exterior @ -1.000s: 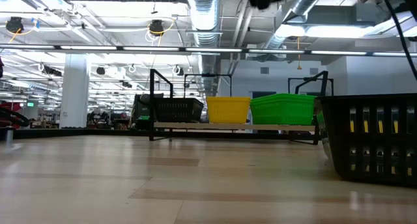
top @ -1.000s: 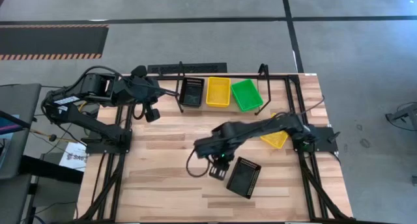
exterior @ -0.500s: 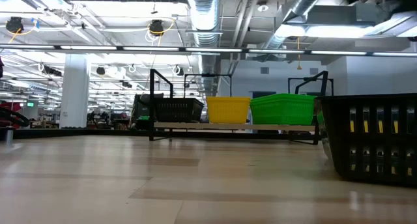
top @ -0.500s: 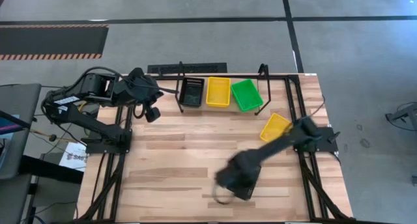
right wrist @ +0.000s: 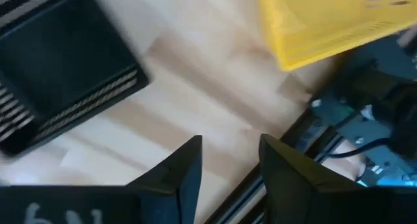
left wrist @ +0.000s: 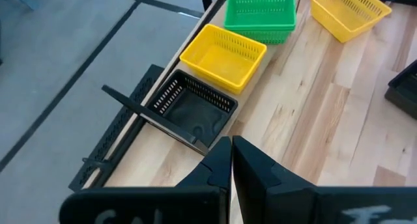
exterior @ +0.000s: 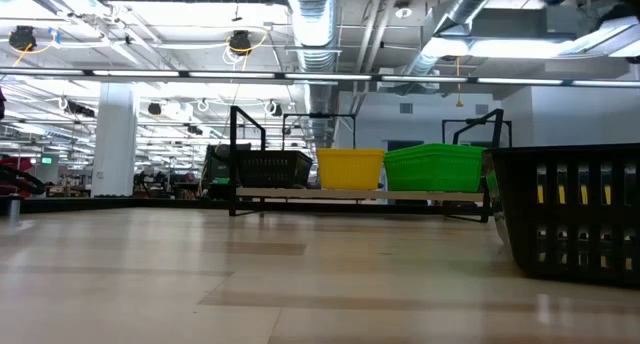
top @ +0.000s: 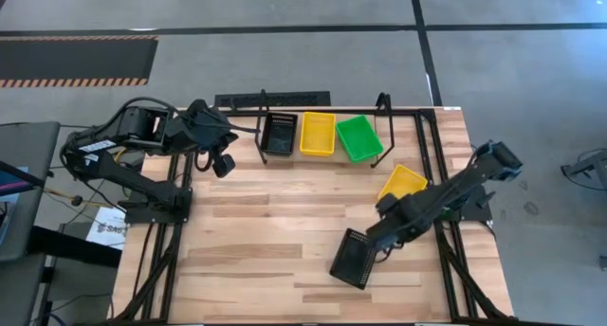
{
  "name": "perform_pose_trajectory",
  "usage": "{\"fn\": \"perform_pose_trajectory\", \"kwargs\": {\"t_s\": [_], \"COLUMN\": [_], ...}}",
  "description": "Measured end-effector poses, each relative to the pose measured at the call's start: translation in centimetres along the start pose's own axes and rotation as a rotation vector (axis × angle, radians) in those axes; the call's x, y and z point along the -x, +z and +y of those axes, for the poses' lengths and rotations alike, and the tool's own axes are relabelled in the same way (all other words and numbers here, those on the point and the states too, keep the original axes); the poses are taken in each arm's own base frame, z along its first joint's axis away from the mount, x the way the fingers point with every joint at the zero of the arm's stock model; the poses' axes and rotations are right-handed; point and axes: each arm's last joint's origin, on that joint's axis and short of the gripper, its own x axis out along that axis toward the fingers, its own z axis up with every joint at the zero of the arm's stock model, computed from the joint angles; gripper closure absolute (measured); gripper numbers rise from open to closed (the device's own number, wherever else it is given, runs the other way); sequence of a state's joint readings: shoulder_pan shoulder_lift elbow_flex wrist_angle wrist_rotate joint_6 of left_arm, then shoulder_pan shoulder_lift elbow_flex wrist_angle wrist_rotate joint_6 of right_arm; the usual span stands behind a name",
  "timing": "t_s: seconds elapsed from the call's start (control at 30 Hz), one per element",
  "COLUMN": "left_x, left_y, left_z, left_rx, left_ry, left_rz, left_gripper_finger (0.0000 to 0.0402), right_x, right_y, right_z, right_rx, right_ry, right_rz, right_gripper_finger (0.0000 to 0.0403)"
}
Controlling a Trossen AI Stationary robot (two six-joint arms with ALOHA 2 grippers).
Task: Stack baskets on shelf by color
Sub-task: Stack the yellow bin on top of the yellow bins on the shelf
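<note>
Right gripper (top: 384, 239) hangs over the near-right table with fingers spread and nothing between them, just beside the loose black basket (top: 354, 259). A loose yellow basket (top: 402, 184) lies by the right edge. On the shelf (exterior: 360, 193) sit black (top: 279, 133), yellow (top: 317, 134) and green (top: 359, 137) stacks. Left gripper (left wrist: 232, 160) waits near the shelf's black end, fingers pressed together, empty. The risk, as I judge it: that black basket lies skewed, so a grab on its thin perforated wall could slip or tip it, and the arm swinging low could knock the yellow one off the table edge
</note>
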State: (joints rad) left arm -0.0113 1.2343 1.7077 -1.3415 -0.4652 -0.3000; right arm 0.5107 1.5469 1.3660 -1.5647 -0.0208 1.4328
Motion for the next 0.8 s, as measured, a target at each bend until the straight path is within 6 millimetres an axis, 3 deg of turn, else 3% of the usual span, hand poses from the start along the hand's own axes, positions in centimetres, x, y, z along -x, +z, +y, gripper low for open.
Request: {"fn": "perform_pose_trajectory", "kwargs": {"t_s": [0.13, 0.27, 0.47, 0.63, 0.8], "left_x": [0.0, 0.0, 0.0, 0.0, 0.0], "left_y": [0.0, 0.0, 0.0, 0.1, 0.1], "left_z": [0.0, 0.0, 0.0, 0.0, 0.0], "left_rx": [-0.027, -0.039, -0.061, -0.098, -0.15], "left_ry": [0.0, 0.001, 0.002, 0.007, 0.007], "left_rz": [0.0, -0.001, -0.001, -0.008, -0.008], "left_gripper_finger": [0.04, 0.04, 0.04, 0.04, 0.04], "right_x": [-1.5, -3.0, -4.9, -7.0, -7.5], "right_y": [1.0, 1.9, 2.4, 1.6, 0.5], "right_z": [-1.8, -2.9, -3.1, -3.9, -4.9], "right_rx": [-0.102, -0.347, -0.724, -0.879, -0.966], "right_ry": [-0.046, -0.079, 0.075, 0.076, 0.121], "right_rz": [0.015, 0.023, -0.042, -0.052, -0.037], "right_gripper_finger": [0.0198, 0.0178, 0.0179, 0.0183, 0.0183]}}
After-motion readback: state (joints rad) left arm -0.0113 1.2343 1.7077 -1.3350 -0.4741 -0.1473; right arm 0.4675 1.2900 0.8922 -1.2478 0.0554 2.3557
